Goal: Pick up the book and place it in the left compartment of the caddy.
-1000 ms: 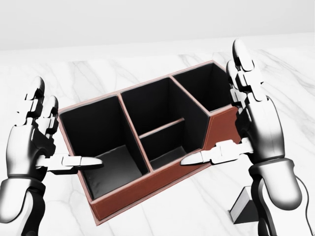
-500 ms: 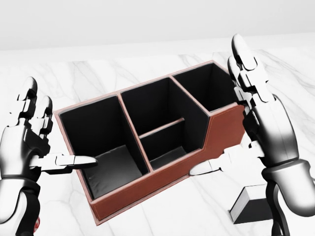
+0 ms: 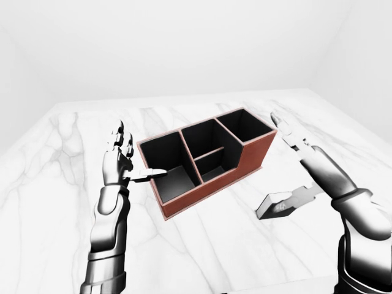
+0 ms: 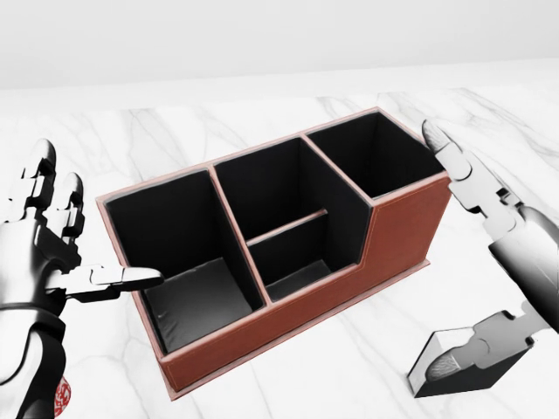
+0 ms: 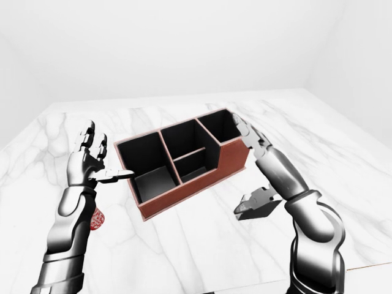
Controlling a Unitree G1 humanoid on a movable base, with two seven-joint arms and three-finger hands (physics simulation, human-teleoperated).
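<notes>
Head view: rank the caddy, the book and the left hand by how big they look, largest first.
1. Caddy.
2. Left hand, though nearness to the camera inflates it.
3. Book, partly covered by the right hand.

1. Caddy (image 3: 208,160), reddish-brown outside, black inside, lying askew on white marble table (image 3: 55,202); compartments empty.
2. Left hand (image 3: 120,160) hovering beside caddy's left end, fingers upright and spread, thumb reaching over the left compartment's rim.
3. Right hand (image 3: 298,160) hanging right of caddy, fingers spread.
4. Book (image 3: 277,206), dark, lying on table under right thumb.
</notes>
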